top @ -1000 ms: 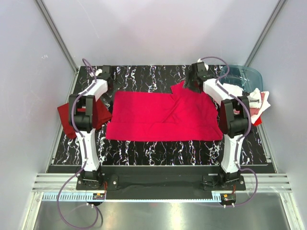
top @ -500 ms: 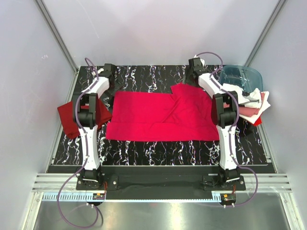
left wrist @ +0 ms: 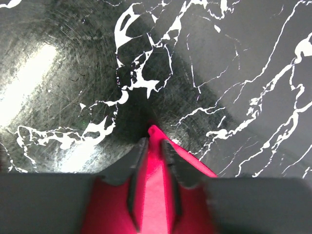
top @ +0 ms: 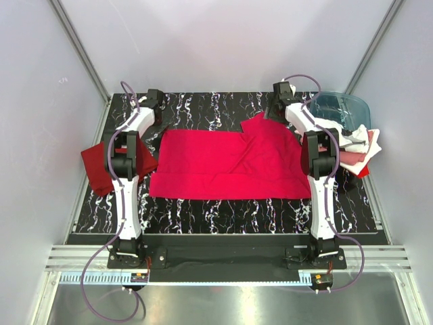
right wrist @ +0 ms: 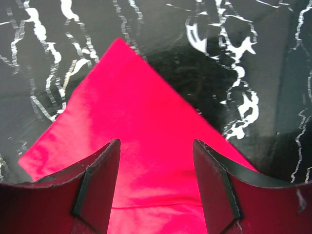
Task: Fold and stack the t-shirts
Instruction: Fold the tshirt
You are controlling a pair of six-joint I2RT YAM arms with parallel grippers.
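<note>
A bright crimson t-shirt (top: 226, 166) lies spread flat across the middle of the table, with a flap folded over on its right half. At the shirt's far left corner my left gripper (top: 160, 127) is down on the table. The left wrist view shows that gripper (left wrist: 155, 142) shut on a pinched corner of crimson cloth (left wrist: 152, 185). My right gripper (top: 269, 114) stands at the far right corner. Seen from the right wrist, it (right wrist: 156, 146) is open, with the pointed crimson corner (right wrist: 131, 97) lying flat under and between the fingers.
A darker red shirt (top: 95, 168) hangs over the table's left edge. Crumpled white, pink and red shirts (top: 355, 145) are piled at the right edge, beside a translucent blue-teal tub (top: 342, 108). The tabletop (top: 216, 217) is black with white marbling.
My left gripper has closed on the shirt's far left corner. The right arm has reached a little farther back; its jaws stay open.
</note>
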